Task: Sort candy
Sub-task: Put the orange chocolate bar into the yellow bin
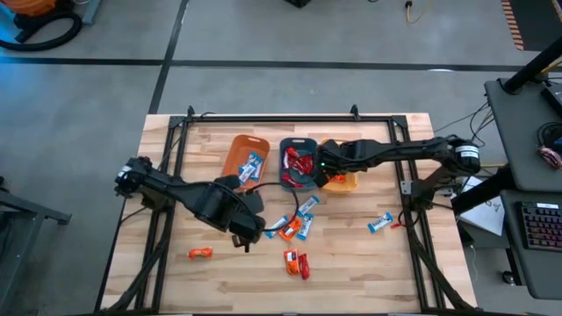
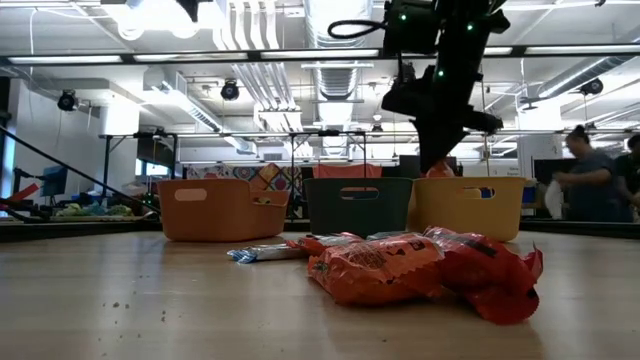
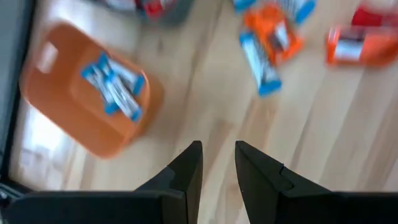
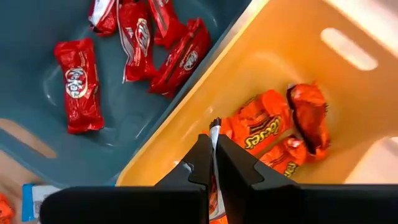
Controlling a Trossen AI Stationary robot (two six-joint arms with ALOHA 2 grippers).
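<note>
A: While we go from the left, what sits there?
B: One orange candy (image 1: 200, 253) lies alone on the worktop (image 1: 351, 272) near the left edge. The left gripper (image 1: 248, 240) hangs over bare wood beside it, fingers (image 3: 189, 168) a narrow gap apart and holding nothing.

A: And the bins?
B: The orange bin (image 1: 246, 158) holds blue-and-white candies (image 1: 252, 167). The teal bin (image 1: 297, 163) next to it holds red ones (image 4: 78, 84), and the white logo on them reads KitKat. The yellow bin (image 4: 348, 118) holds orange candies (image 4: 261, 127) marked Reese's.

A: Where is the right gripper?
B: The right gripper (image 4: 214, 155) is over the yellow bin, just beside the wall it shares with the teal one. Its fingers are pressed together on the thin edge of a wrapper (image 4: 215, 134), with orange showing below them.

A: What is loose on the worktop?
B: A mixed cluster (image 1: 294, 226) of blue-and-white and orange pieces lies in front of the bins. An orange and a red candy (image 1: 297, 262) lie touching nearer the front edge. One blue-and-white piece (image 1: 380, 223) lies apart to the right. I cannot read the writing on any blue wrapper.
</note>
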